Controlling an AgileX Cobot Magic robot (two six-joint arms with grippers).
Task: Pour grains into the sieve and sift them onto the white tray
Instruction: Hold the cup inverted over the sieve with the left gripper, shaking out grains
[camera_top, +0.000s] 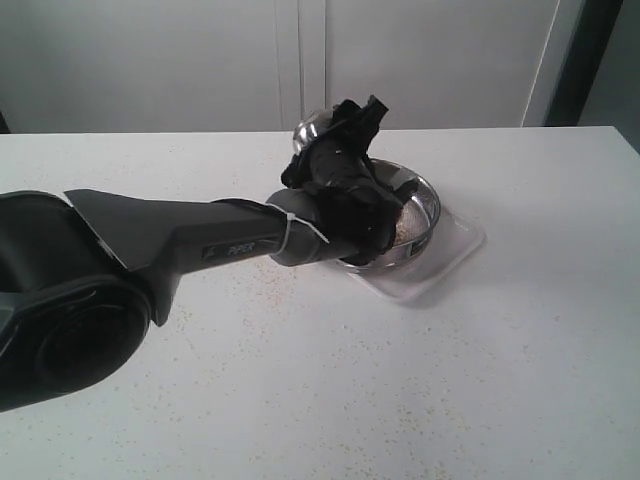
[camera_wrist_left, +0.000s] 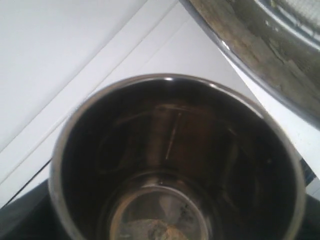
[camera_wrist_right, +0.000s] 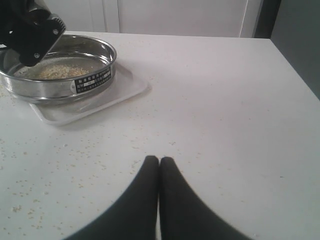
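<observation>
My left gripper (camera_top: 345, 128) is shut on a small steel cup (camera_top: 310, 128), holding it tipped above the sieve (camera_top: 418, 198). The left wrist view looks straight into the cup (camera_wrist_left: 175, 160); it is nearly empty, with a few grains (camera_wrist_left: 167, 233) left at its bottom. The sieve (camera_wrist_right: 65, 75) rests on the white tray (camera_wrist_right: 100, 102) and holds a patch of yellow-beige grains (camera_wrist_right: 62, 71) on its mesh. The sieve's rim (camera_wrist_left: 260, 55) passes close by the cup's mouth. My right gripper (camera_wrist_right: 159, 161) is shut and empty, low over the table, well away from the tray.
Stray specks of grain (camera_wrist_right: 75, 150) lie scattered over the white table (camera_top: 450, 380). The left arm (camera_top: 180, 240) stretches across the table's left half toward the sieve. The table's back edge meets a white wall with cabinet doors (camera_top: 300, 60).
</observation>
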